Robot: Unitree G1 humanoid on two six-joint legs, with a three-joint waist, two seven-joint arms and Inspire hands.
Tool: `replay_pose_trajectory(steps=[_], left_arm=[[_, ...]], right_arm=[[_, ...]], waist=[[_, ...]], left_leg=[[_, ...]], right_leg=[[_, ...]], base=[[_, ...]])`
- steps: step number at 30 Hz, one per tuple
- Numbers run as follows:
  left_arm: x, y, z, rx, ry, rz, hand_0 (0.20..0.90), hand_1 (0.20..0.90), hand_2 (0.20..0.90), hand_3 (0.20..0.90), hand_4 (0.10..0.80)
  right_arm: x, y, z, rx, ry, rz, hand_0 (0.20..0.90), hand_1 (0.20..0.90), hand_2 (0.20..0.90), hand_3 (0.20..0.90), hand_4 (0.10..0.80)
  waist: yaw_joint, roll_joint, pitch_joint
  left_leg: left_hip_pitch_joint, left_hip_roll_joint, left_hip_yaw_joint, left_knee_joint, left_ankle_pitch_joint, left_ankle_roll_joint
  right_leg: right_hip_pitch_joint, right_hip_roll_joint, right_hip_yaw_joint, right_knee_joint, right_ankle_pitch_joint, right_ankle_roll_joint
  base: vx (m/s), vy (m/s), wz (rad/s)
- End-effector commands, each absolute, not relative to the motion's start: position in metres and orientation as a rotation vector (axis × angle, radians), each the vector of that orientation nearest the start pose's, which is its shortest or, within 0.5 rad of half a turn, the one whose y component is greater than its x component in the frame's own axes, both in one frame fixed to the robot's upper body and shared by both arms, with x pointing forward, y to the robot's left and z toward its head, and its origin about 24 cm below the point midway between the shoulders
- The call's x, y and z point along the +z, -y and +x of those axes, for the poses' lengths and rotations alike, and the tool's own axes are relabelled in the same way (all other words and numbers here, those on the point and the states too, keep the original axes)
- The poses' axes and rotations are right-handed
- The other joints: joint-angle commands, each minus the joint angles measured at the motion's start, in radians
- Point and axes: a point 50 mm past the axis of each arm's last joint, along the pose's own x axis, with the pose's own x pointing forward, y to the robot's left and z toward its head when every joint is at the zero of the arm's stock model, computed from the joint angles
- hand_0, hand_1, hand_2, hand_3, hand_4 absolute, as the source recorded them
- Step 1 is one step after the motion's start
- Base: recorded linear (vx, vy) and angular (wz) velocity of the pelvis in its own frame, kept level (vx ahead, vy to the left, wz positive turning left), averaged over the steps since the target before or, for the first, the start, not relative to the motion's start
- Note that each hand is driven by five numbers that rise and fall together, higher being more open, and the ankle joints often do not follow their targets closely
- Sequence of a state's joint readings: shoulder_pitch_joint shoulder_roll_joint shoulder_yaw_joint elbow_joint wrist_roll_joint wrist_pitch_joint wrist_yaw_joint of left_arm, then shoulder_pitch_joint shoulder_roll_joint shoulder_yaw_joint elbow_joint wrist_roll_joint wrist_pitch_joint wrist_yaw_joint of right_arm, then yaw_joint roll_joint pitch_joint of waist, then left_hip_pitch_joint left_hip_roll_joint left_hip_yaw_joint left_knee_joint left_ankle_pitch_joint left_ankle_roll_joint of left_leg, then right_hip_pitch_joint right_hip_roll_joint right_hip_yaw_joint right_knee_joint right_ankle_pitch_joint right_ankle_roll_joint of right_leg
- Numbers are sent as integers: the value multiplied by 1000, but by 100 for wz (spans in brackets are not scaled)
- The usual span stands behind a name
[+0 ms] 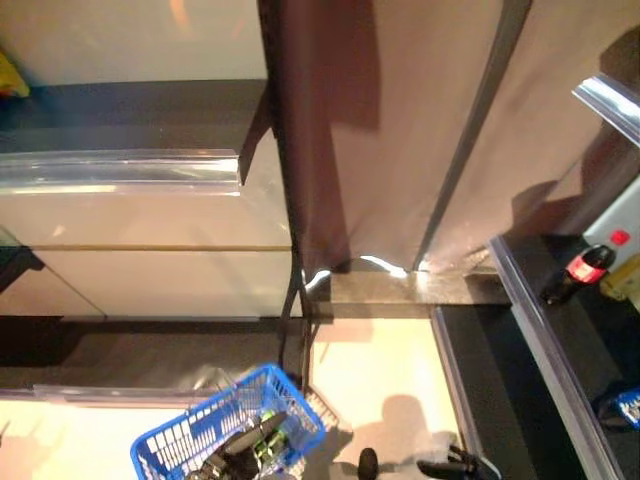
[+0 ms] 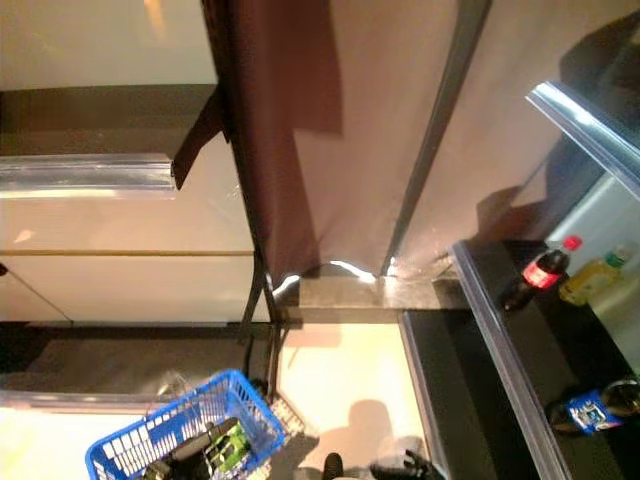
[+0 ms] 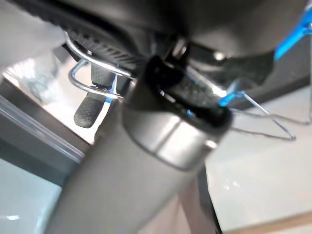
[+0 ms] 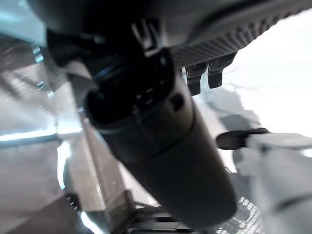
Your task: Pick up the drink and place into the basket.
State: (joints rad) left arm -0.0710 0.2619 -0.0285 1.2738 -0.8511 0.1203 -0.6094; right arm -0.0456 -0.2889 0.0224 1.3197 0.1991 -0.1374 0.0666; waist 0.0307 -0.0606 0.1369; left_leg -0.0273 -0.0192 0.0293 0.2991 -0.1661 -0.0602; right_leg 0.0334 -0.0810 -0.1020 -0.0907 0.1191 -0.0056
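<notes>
Left robot hand (image 3: 97, 92) curled round wire handle (image 3: 83, 80) of blue basket (image 1: 180, 435); right robot hand (image 4: 204, 73) state unclear; drink (image 1: 580, 270) on shelf (image 1: 560, 340).

Left hand (image 3: 97, 92) fingers curled; right hand (image 4: 209, 73) relaxed.

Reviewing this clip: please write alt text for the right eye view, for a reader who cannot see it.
A blue basket hangs low on the robot's left, above a pale floor. On the right, a dark shelf holds a red-capped cola bottle standing beside a yellow bottle.
</notes>
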Motion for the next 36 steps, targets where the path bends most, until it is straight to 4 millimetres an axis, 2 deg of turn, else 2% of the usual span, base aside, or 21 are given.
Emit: replay_pose_trajectory(steps=[1, 3, 5, 10, 15, 19, 20, 22, 23, 25, 30, 31, 33, 34, 36], left_arm=[[-137, -196, 140, -147, -791, -936, 300, 300, 300, 200, 100], [-139, -198, 136, -129, -803, -938, 300, 300, 300, 200, 100], [-138, -197, 138, -135, -803, -939, 300, 300, 300, 200, 100], [-137, -195, 142, -153, -801, -937, 300, 300, 300, 200, 100], [-139, -195, 133, -176, -819, -933, 300, 300, 300, 200, 100], [-137, -197, 138, -189, -829, -899, 300, 300, 300, 200, 100], [-136, -201, 142, -181, -825, -883, 300, 300, 300, 200, 100], [-133, -208, 147, -158, -804, -873, 300, 300, 300, 200, 100], [-130, -215, 152, -123, -764, -879, 300, 300, 300, 200, 100], [-129, -217, 153, -128, -754, -880, 300, 300, 300, 200, 100], [-130, -215, 152, -123, -769, -880, 300, 300, 300, 200, 100], [-130, -217, 152, -103, -766, -889, 300, 300, 300, 200, 100], [-130, -219, 152, -77, -767, -904, 300, 300, 300, 200, 100], [-130, -221, 151, -68, -774, -902, 300, 300, 300, 200, 100], [-132, -224, 146, -51, -780, -909, 300, 300, 300, 200, 100]], right_arm=[[-147, 274, 100, -239, -1116, -118, 900, 900, 900, 900, 800], [-148, 272, 98, -227, -1119, -118, 900, 900, 900, 900, 800], [-150, 270, 93, -220, -1123, -116, 900, 900, 900, 900, 800], [-151, 271, 85, -223, -1142, -119, 900, 900, 900, 900, 800], [-149, 276, 86, -241, -1126, -112, 900, 900, 900, 900, 800], [-150, 271, 89, -253, -1095, -70, 900, 900, 900, 900, 800], [-151, 268, 88, -240, -1093, -65, 900, 900, 900, 900, 800], [-152, 264, 89, -226, -1091, -62, 900, 900, 900, 900, 800], [-152, 260, 93, -209, -1086, -65, 900, 900, 900, 900, 800], [-152, 262, 93, -235, -1085, -56, 900, 900, 900, 900, 800], [-153, 267, 84, -289, -1112, -36, 900, 900, 900, 900, 800], [-153, 268, 84, -282, -1116, -47, 900, 900, 900, 900, 800], [-152, 269, 86, -276, -1128, -55, 900, 900, 900, 900, 800], [-153, 268, 87, -266, -1136, -58, 900, 900, 900, 900, 800], [-153, 266, 89, -252, -1147, -60, 900, 900, 900, 900, 800]], waist=[[19, 4, 11], [9, 8, -12], [3, 9, -21], [-12, 17, -38], [-3, -5, -23], [-28, -8, -7], [-36, -14, -4], [-35, -20, 3], [-30, -16, 12], [-26, -7, 14], [-25, 23, -25], [-22, 27, -35], [-10, 37, -53], [-3, 40, -60], [0, 46, -66]], left_leg=[[-9, -10, -53, -160, 166, 37], [40, -3, -51, -258, 184, 36], [53, -8, -49, -280, 197, 33], [100, -20, -43, -308, 174, 54], [76, -67, -115, -205, 112, 75], [87, -57, -64, -268, 127, 95], [90, -51, -43, -287, 131, 99], [95, -42, -11, -310, 135, 95], [97, -15, 49, -332, 144, 94], [95, -4, 76, -345, 150, 99], [87, 0, 135, -382, 157, 105], [87, 5, 160, -386, 157, 94], [91, 18, 206, -386, 154, 78], [95, 23, 219, -386, 153, 71], [108, 39, 254, -386, 154, 61]], right_leg=[[29, 50, 34, 106, -90, 41], [36, 65, 38, 92, -89, 37], [44, 68, 37, 88, -88, 42], [50, 68, 37, 103, -106, 46], [47, 47, 86, 102, -92, 52], [-5, 46, 114, 112, -62, 78], [-25, 40, 110, 111, -42, 94], [-61, 16, 57, 137, -7, 127], [-84, -10, -9, 204, -8, 149], [-85, -17, -14, 244, -29, 149], [-43, -83, -43, 238, -28, 145], [-26, -116, -77, 202, -16, 149], [-2, -153, -130, 148, -2, 157], [4, -166, -154, 130, 4, 163], [15, -169, -176, 109, 1, 164]], base=[[176, 72, -31], [136, 89, -69], [141, 93, -75], [129, 87, -22], [90, 110, -28], [-43, 61, -50], [-83, -68, -55], [-179, -95, -69], [-232, -78, -95], [-217, -39, -146], [-123, -81, -87], [-90, -158, -81], [-82, -190, -67], [-40, -218, -103], [-16, -215, -129]])
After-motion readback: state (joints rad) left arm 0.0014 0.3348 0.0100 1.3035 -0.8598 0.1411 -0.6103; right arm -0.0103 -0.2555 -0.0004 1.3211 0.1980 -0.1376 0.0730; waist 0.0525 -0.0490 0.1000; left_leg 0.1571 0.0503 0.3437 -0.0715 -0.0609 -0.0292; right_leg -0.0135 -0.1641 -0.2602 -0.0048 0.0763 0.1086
